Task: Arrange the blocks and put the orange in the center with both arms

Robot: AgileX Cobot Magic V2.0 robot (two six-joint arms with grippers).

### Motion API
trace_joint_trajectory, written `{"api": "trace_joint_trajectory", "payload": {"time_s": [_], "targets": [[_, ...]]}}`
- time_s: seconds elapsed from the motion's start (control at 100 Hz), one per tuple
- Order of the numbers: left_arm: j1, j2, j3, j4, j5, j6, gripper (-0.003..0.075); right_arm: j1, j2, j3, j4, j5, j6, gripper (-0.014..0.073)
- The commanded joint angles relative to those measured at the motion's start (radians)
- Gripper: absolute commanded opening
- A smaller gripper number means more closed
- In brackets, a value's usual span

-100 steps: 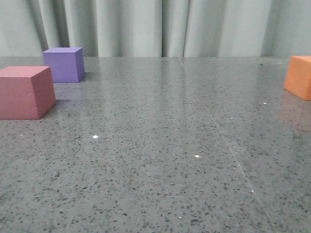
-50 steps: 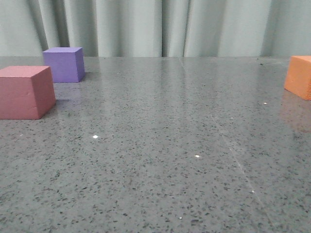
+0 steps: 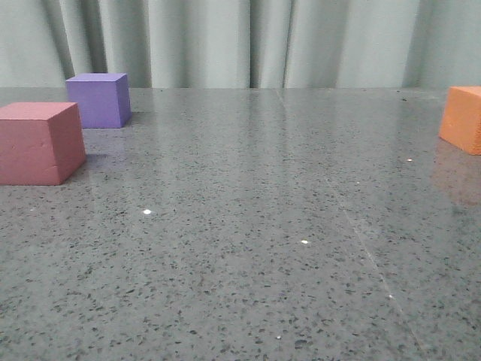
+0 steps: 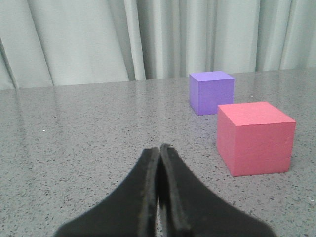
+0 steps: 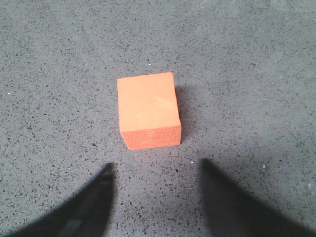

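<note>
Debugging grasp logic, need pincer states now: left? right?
Left pincer: closed, holding nothing; pink-red cube and purple cube lie ahead of it.
Right pincer: open, holding nothing, above the orange cube.

Robot test lab setting.
A speckled grey stone counter point(image 3: 248, 226) stands before a plain pale pleated curtain point(image 3: 225, 41) backdrop.
</note>
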Motion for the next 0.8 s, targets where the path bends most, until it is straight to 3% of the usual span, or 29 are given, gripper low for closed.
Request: {"api": "trace_joint_trajectory", "payload": {"time_s": [0.0, 0.26, 0.79], "targets": [[0.002, -0.034, 0.054, -0.001, -0.087, -0.001, -0.0019, -0.006, -0.008, -0.036, -0.001, -0.061, -0.009, 0.0666], [0.002, -0.034, 0.054, -0.001, -0.087, -0.001, -0.0019, -0.006, 0.021, -0.061, -0.001, -0.122, -0.010, 0.0638], [0.002, -0.034, 0.054, -0.001, -0.087, -0.001, -0.0019, -0.006, 0.383, -0.326, -0.001, -0.047, -0.112, 0.0637]]}}
